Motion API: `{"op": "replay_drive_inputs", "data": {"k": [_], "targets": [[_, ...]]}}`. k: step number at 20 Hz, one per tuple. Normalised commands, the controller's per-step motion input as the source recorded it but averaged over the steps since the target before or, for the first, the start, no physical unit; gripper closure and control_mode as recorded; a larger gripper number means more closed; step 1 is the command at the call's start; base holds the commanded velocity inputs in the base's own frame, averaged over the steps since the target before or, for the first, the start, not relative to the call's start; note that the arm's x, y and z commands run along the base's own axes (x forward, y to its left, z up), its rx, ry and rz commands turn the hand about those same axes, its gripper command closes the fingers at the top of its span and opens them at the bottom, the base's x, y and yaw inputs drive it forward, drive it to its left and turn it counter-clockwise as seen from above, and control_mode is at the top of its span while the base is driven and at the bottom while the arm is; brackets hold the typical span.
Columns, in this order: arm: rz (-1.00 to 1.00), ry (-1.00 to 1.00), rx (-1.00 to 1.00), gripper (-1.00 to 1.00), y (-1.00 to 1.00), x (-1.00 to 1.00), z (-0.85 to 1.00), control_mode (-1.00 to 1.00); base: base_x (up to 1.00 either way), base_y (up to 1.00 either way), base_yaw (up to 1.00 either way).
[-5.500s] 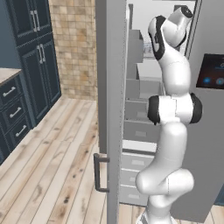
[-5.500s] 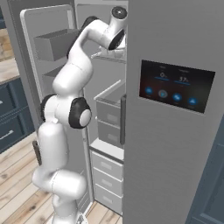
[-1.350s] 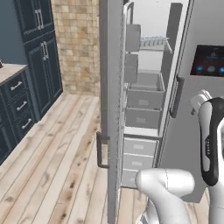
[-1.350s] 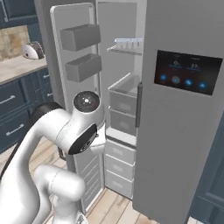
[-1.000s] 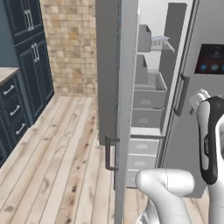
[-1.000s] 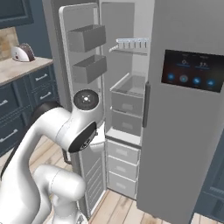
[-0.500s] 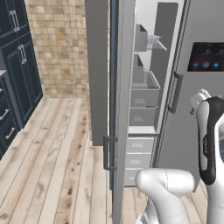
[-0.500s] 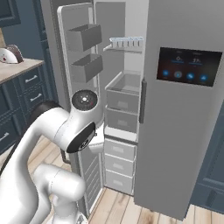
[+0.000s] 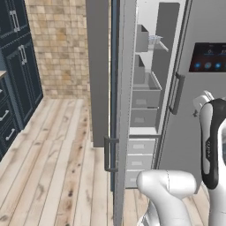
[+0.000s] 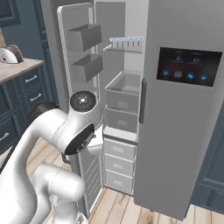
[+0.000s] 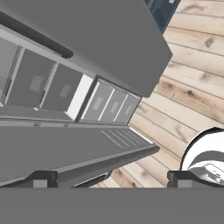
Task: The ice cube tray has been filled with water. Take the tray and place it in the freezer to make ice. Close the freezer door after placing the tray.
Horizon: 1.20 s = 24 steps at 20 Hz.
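Sitting on upper freezer (image 10: 124,113) shelf, ice cube tray (image 10: 126,42) placed; gripper (image 11: 109,177) jaws wide, empty, low beside open freezer door (image 9: 118,110), likely to push it shut.

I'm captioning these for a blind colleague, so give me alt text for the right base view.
A tall grey freezer stands with its door swung open to the left, and an ice cube tray sits on its top shelf above grey drawers. The white robot arm bends across the lower left, and the neighbouring door carries a dark display panel.
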Motion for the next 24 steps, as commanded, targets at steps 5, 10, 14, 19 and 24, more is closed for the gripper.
{"op": "replay_drive_inputs", "data": {"k": [5, 10, 14, 19, 24], "targets": [[0.04, 0.0, -0.03, -1.0, 0.23, -0.49, 0.0, -1.0, 0.0, 0.0, 0.0], [0.07, -0.03, -0.15, -1.0, 0.39, -0.56, 0.0, -1.0, 0.0, 0.0, 0.0], [0.23, -0.04, -0.24, -1.0, 0.59, -0.27, 0.12, -1.0, 0.0, 0.0, 0.0], [0.28, 0.0, -0.24, -1.0, 0.39, -0.04, 0.21, -1.0, 0.0, 0.0, 0.0], [0.33, 0.01, -0.23, -1.0, 0.5, 0.0, 0.12, -1.0, 0.0, 0.0, 0.0]]}}
